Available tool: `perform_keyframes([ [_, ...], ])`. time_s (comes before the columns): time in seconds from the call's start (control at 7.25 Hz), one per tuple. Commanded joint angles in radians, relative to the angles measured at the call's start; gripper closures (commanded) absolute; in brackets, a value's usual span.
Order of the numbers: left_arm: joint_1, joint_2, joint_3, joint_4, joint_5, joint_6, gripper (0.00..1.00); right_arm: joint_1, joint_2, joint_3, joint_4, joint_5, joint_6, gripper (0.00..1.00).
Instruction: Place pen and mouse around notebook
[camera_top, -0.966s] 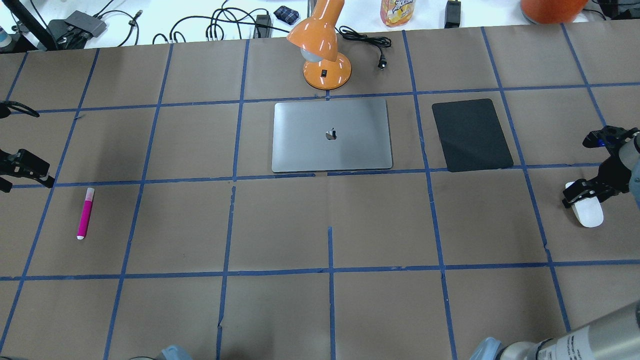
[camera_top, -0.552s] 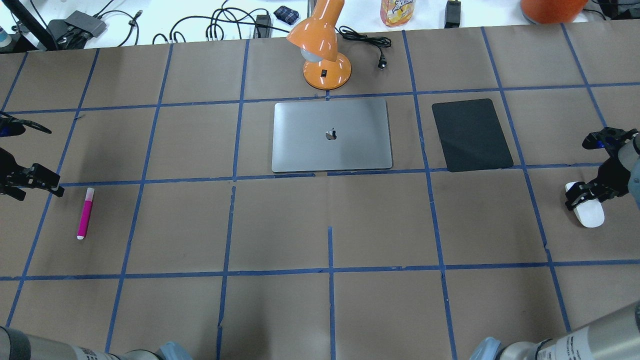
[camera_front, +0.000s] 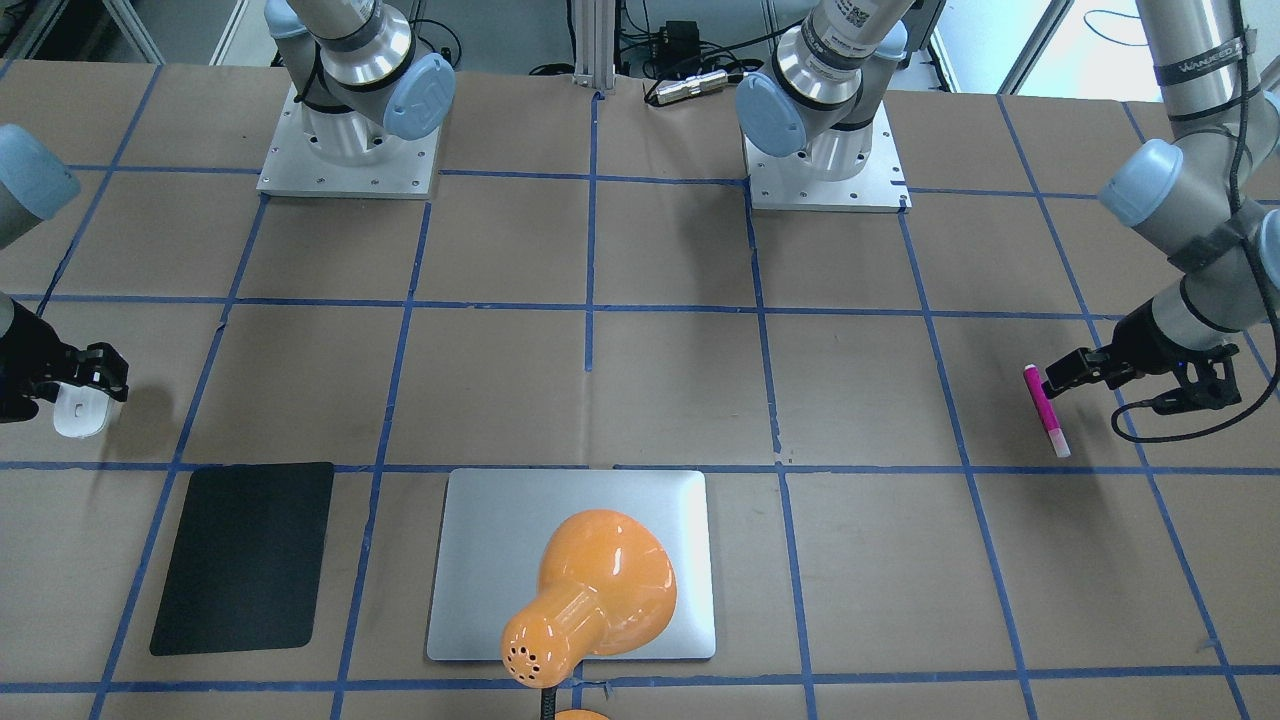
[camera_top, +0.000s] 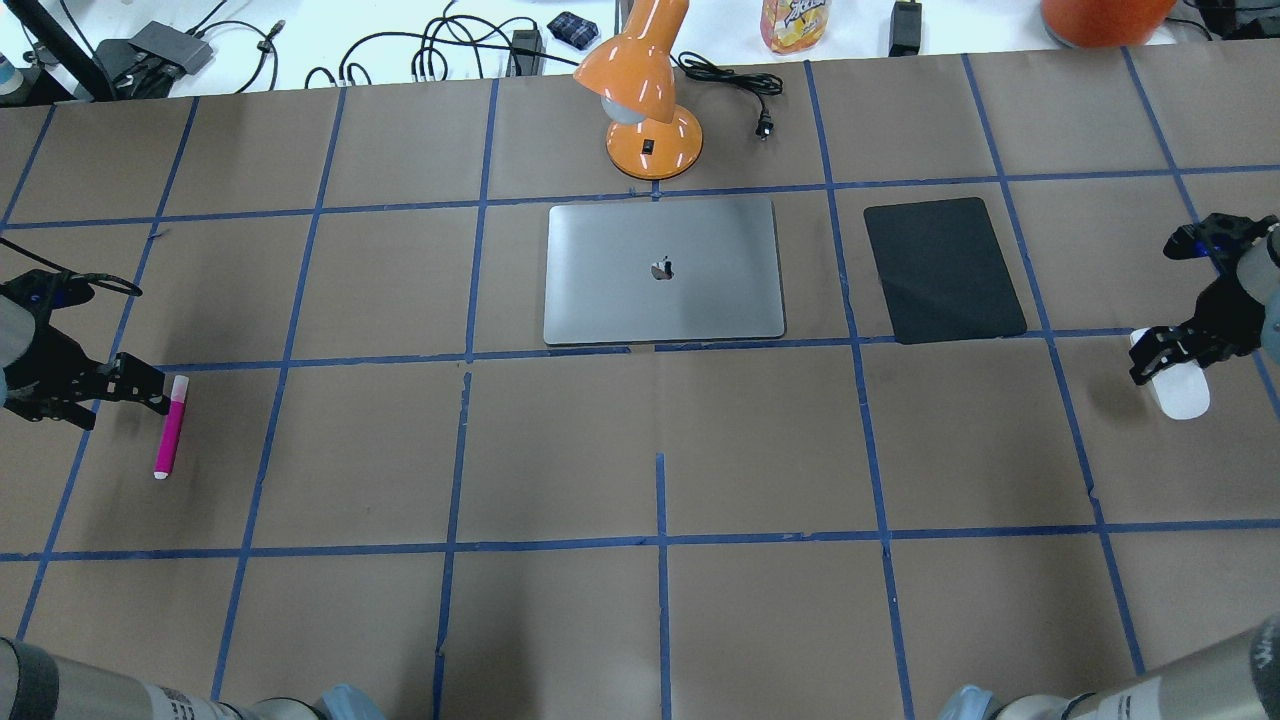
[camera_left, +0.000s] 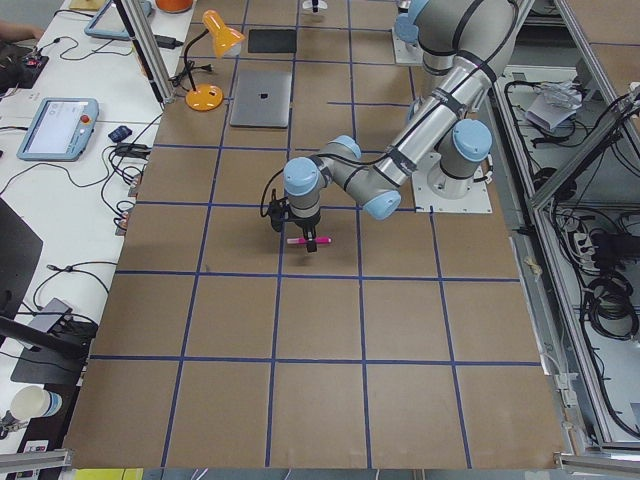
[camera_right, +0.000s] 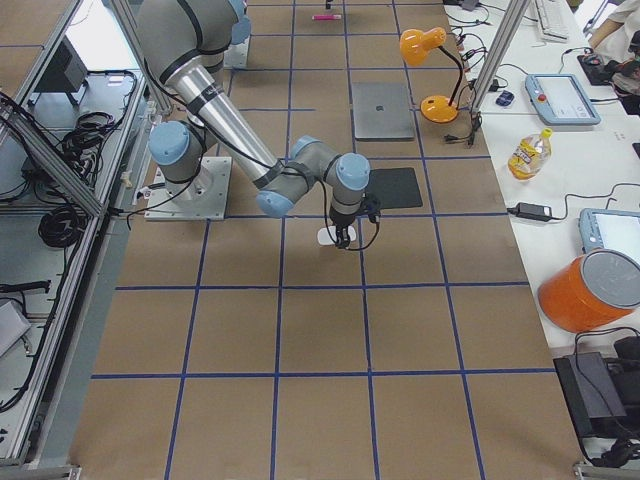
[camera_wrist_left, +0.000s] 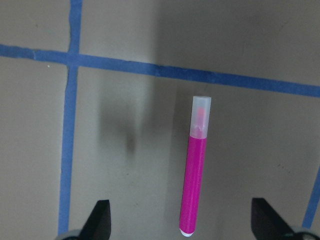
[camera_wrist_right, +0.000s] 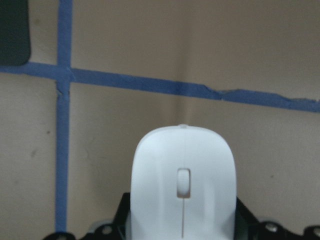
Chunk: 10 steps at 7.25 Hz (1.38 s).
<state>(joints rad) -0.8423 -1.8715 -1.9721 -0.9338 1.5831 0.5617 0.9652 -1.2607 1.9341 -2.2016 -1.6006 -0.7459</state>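
Note:
The magenta pen (camera_top: 170, 425) lies flat on the brown table at the far left, its pale cap pointing away from the robot. My left gripper (camera_top: 145, 388) hovers at the cap end, open. In the left wrist view the pen (camera_wrist_left: 195, 180) lies between the spread fingertips (camera_wrist_left: 102, 217), untouched. The white mouse (camera_top: 1180, 392) is at the far right, with my right gripper (camera_top: 1165, 362) shut on it; the right wrist view shows the mouse (camera_wrist_right: 182, 185) held between the jaws. The silver notebook (camera_top: 663, 270) lies closed at the table's middle back.
A black mat (camera_top: 943, 270) lies right of the notebook. An orange desk lamp (camera_top: 650, 120) stands just behind the notebook, its plug cable (camera_top: 745, 95) beside it. A bottle (camera_top: 795, 22) and cables sit on the white bench beyond.
My left gripper has moved down, to the pen's cap end. My right gripper has carried the mouse a little away from the robot.

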Motion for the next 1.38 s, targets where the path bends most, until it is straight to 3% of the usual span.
perform_keyframes([
  [0.0, 0.000, -0.023, -0.033, 0.055, -0.026, -0.005, 0.00, 0.178, 0.021, -0.134, 0.063, 0.060, 0.154, 0.52],
  [0.28, 0.000, -0.060, -0.028, 0.104, -0.031, -0.010, 0.00, 0.340, 0.154, -0.324, 0.075, 0.080, 0.369, 0.51],
  [0.41, -0.001, -0.078, -0.027, 0.128, -0.031, -0.010, 0.09, 0.390, 0.241, -0.421, 0.086, 0.076, 0.399, 0.52],
  [0.55, -0.001, -0.084, -0.024, 0.133, -0.031, -0.010, 0.14, 0.400, 0.282, -0.455, 0.094, 0.067, 0.399, 0.52],
  [0.83, -0.001, -0.084, -0.024, 0.133, -0.049, -0.010, 0.24, 0.405, 0.306, -0.423, 0.102, 0.070, 0.396, 0.53],
  [1.1, -0.001, -0.084, -0.024, 0.133, -0.052, -0.011, 0.47, 0.403, 0.308, -0.388, 0.100, 0.076, 0.402, 0.53],
  [1.24, -0.001, -0.084, -0.024, 0.133, -0.055, -0.011, 0.66, 0.403, 0.307, -0.391, 0.097, 0.077, 0.402, 0.50],
])
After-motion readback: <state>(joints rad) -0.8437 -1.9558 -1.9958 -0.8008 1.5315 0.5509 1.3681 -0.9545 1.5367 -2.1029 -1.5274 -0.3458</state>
